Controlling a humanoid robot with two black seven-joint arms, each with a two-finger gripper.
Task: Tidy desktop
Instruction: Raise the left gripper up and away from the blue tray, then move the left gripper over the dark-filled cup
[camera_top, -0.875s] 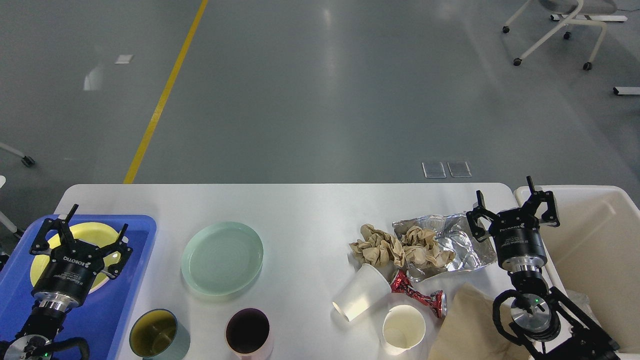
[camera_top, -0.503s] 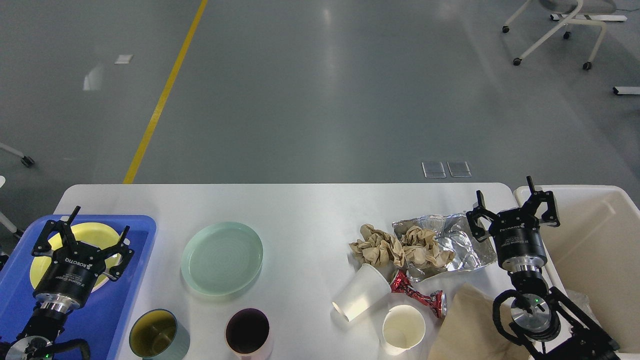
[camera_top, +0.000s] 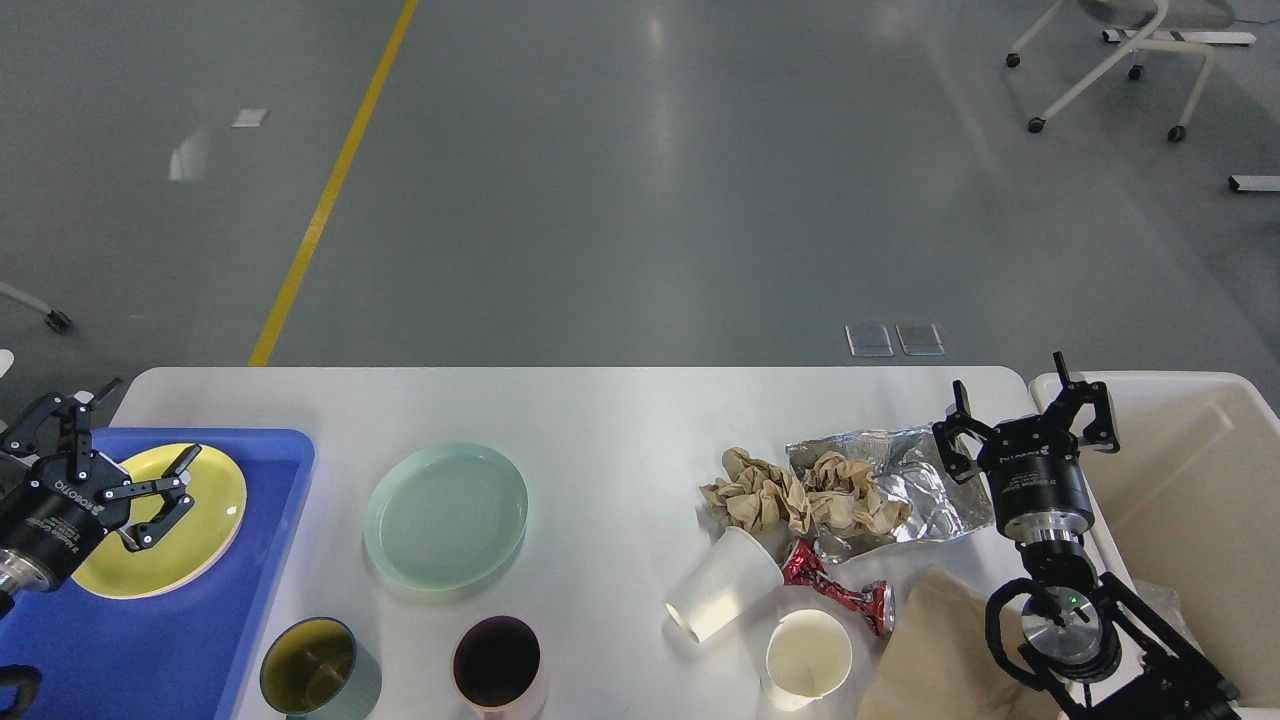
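The white surface spreads across the lower half of the view, rounded corners at the far edge, and the pale green plate sits on it as our landmark. Left of the green plate, a blue tray holds a yellow plate, and over the tray's left end hangs the left claw, fingers spread wide, gripping nothing. In front of the green plate, toward the robot, stand two cups: a grey-green one and, just to its right, a dark-lined pinkish one. Well to the right of the green plate lies the litter: two wads of crumpled brown paper, the right one resting on a sheet of crinkled foil; a white paper cup on its side touching a red wrapper; an upright paper cup beside that; a tan paper bag at the near edge. Farther right again, past the foil, the right claw points straight ahead, level, fingers parted and empty, poised over the seam between the surface and the cream bin.
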